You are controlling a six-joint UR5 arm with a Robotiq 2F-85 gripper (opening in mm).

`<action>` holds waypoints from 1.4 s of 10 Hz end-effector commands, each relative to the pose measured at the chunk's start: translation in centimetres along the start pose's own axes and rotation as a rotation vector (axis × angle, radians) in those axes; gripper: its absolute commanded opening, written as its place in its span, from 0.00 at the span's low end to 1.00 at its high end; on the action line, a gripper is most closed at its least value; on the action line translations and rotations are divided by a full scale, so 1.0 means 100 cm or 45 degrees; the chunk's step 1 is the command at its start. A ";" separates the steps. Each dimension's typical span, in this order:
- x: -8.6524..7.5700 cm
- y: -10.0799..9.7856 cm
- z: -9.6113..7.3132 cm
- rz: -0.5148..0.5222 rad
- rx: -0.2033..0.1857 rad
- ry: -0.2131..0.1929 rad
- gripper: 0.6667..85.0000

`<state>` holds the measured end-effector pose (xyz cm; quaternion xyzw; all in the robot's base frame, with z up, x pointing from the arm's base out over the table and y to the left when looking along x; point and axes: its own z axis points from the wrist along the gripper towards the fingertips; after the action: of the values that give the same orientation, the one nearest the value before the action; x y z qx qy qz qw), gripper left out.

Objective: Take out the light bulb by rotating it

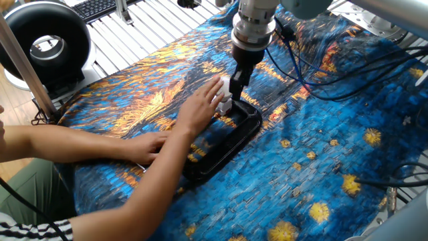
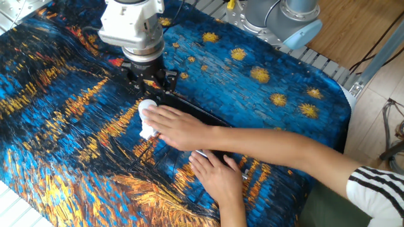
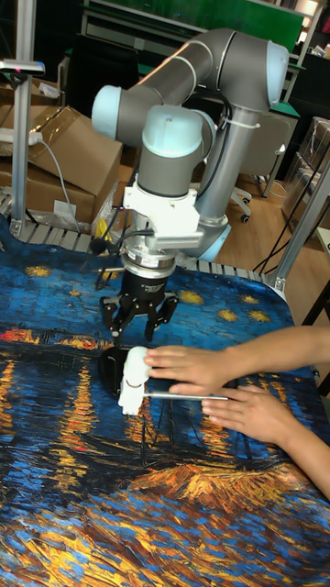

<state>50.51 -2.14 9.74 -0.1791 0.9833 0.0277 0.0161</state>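
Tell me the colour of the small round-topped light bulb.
The small round-topped light bulb is plain white; the tall fixed view shows it best.

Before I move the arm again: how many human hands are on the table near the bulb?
2. One hand reaches to the light bulb, just below the gripper. The other hand rests on the silver rod nearer the person.

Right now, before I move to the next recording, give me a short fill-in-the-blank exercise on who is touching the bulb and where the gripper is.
1. The light bulb is touched by a person's ____, not by the robot.
2. The gripper hangs above the bulb with its fingers ____.
3. The person's other hand rests on the silver ____ that holds the socket.

Missing words: hand; open; rod
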 end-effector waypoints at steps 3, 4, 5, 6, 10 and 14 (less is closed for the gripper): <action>-0.011 0.003 -0.001 0.230 0.014 0.015 0.61; -0.013 0.004 0.001 0.247 0.011 0.016 0.61; -0.013 0.002 0.002 0.251 0.021 0.018 0.60; -0.015 0.003 0.003 0.261 0.018 0.015 0.60; -0.019 0.007 0.005 0.314 0.003 0.017 0.60; -0.025 0.007 0.005 0.343 0.021 0.019 0.57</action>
<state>52.15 -0.93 9.25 -0.0569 0.9982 0.0176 0.0045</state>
